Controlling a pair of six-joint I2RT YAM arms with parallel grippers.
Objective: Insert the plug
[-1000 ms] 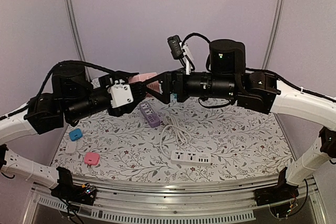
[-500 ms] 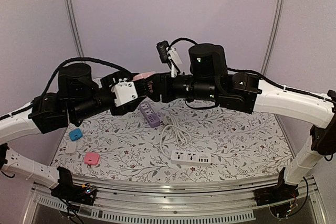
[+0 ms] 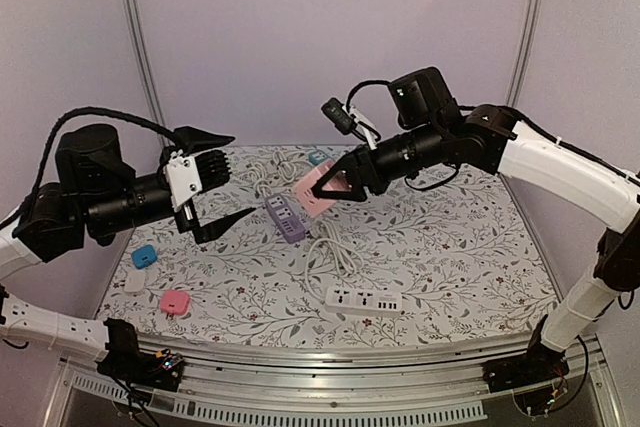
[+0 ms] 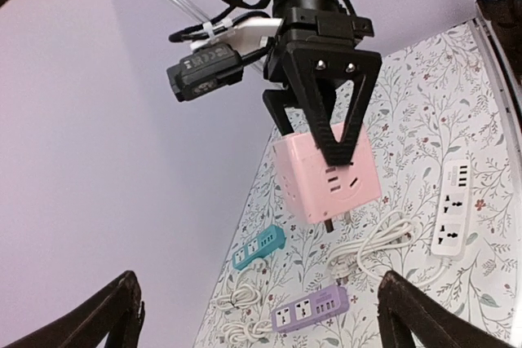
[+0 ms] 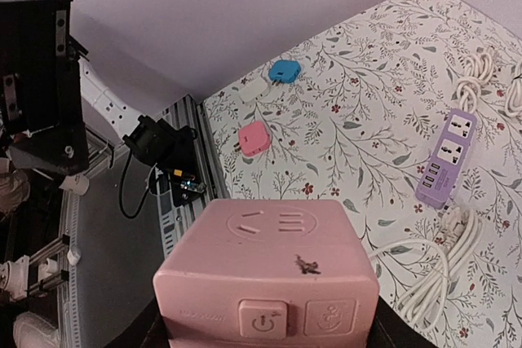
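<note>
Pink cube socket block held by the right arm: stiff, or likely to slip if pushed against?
Pink cube socket block looks like rigid plastic, so it probably won't flex. Its smooth, rounded faces look slippery; the right fingers pinch only narrow strips, so a push could twist it.

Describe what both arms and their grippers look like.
The left arm and right arm have white shells, black joints and black cables looped outside. The left gripper and right gripper are black and taper to points. A white block sits behind the left one.
</note>
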